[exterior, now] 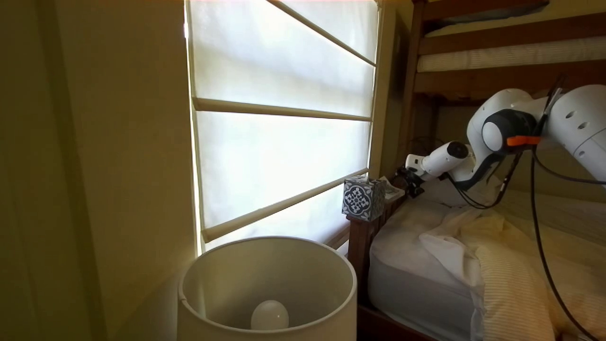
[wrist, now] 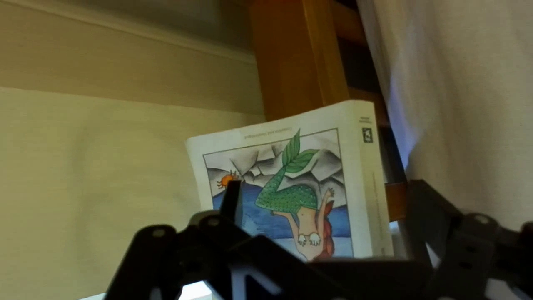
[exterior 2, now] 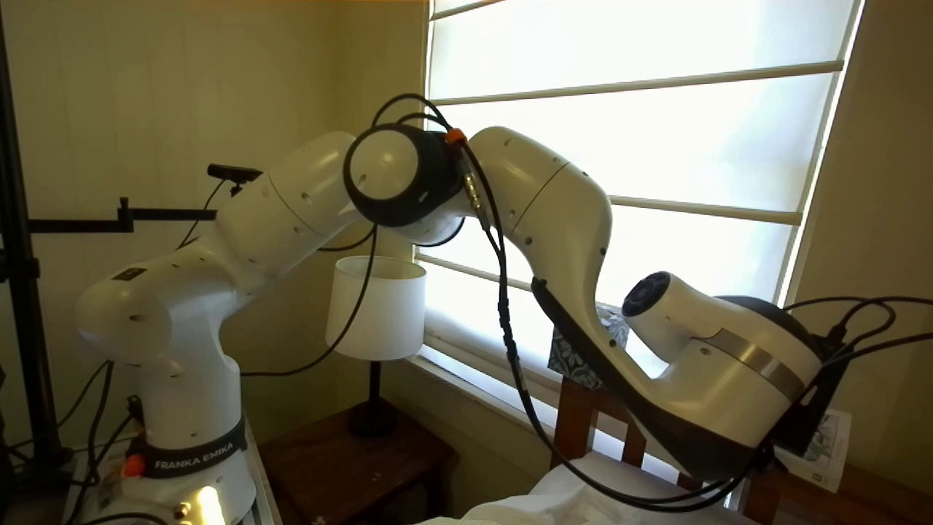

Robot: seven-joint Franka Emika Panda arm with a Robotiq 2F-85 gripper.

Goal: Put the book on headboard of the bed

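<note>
The whitish book shows a mermaid cover in the wrist view (wrist: 354, 175). It lies at the top edge of the brown headboard (exterior 2: 867, 490), overhanging it, and shows small in both exterior views (exterior: 392, 190) (exterior 2: 827, 448). My gripper (wrist: 327, 193) is open. Its left finger overlaps the cover in the wrist view; its right finger stands beyond the spine with a gap. I cannot tell whether a finger touches the book. In an exterior view the gripper (exterior: 413, 183) is just beside the book, over the edge of the bed (exterior: 416, 274). The wrist hides the fingers in an exterior view (exterior 2: 765, 456).
A blue-and-white patterned box (exterior: 360, 199) sits on the headboard's near end beside the book. A window with a pale blind (exterior: 284, 166) stands behind the headboard. A lamp (exterior 2: 380, 310) stands on a wooden side table (exterior 2: 342, 467). A bunk post (wrist: 287, 62) rises beyond the book.
</note>
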